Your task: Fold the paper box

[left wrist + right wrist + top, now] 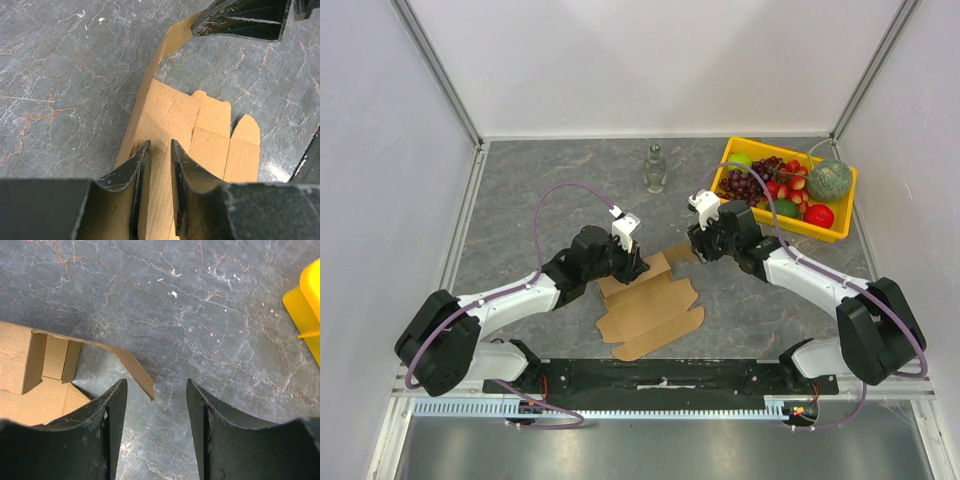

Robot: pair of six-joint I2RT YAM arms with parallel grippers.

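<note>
The paper box (650, 315) lies by the middle of the table's (540, 190) near edge. A bottle (655, 168) stands behind it toward the far edge. A tray (825, 235) holding fruit (760, 180) sits at the far right corner.

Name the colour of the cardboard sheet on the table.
Plain brown; the die-cut cardboard paper box shows best in the left wrist view.

Bright, even light; soft shadows — faint glare on table (272, 167); sharp focus.
</note>
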